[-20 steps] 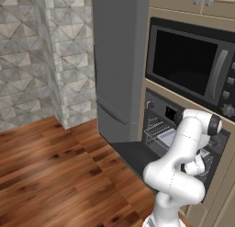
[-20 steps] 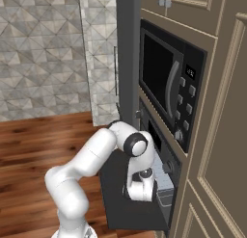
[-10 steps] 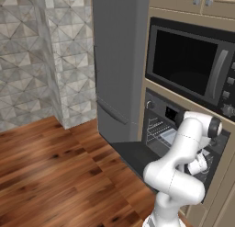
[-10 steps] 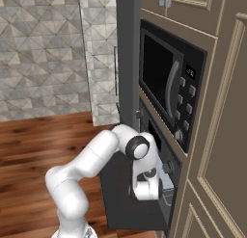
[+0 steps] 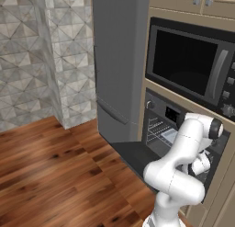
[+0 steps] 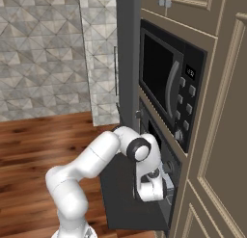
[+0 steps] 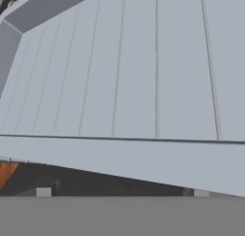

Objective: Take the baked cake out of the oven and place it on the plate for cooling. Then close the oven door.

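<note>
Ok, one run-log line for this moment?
oven door: open, flat | arm: reaching into oven | tray: close under hand | jaws: open, holding nothing

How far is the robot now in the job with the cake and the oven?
Done: the oven door lies open. In hand: the arm reaches into the oven, claw open over the pale tray. Left: lifting the cake out, plating it, shutting the door.

Oven point(image 5: 158, 112) w/ door point(image 5: 133, 157) dropped flat; wire rack point(image 5: 156, 129) inside carries pale grey tray point(image 5: 170, 136), right of rack's bare wires. Tray's ribbed floor point(image 7: 143, 63) seen close.
</note>
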Motion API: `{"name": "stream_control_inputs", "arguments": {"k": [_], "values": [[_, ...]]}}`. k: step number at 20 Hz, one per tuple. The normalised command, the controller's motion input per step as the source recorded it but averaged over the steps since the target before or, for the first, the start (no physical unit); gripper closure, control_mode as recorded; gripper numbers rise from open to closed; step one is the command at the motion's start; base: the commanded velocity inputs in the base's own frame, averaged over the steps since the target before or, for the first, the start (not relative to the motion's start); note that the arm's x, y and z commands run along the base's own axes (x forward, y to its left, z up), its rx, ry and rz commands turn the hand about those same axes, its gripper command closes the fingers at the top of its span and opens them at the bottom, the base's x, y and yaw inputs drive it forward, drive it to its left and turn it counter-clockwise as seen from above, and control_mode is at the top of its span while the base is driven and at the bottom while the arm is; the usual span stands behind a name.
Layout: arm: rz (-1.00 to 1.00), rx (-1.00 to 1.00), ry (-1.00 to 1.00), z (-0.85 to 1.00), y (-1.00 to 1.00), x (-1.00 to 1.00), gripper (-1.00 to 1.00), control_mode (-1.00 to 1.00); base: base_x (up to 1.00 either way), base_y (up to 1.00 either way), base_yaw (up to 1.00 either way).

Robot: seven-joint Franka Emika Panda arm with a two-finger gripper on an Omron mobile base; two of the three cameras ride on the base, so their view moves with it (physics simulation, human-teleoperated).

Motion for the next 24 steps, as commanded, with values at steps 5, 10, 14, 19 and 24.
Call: {"name": "stream_control_inputs", "arguments": {"k": [5,10,14,19,24], "values": [[0.0,0.0,0.0,0.0,-0.04,0.0,-1.0,-1.0,0.0,0.0,0.0],[0.0,0.0,0.0,-0.02,0.0,0.08,-1.0,-1.0,0.0,0.0,0.0],[0.0,0.0,-0.04,-0.01,0.0,0.12,-1.0,-1.0,0.0,0.0,0.0],[0.0,0.0,-0.12,-0.01,-0.01,0.03,-1.0,-1.0,0.0,0.0,0.0],[-0.03,-0.04,-0.17,-0.07,-0.03,0.0,-1.0,-1.0,0.0,0.0,0.0]]}}
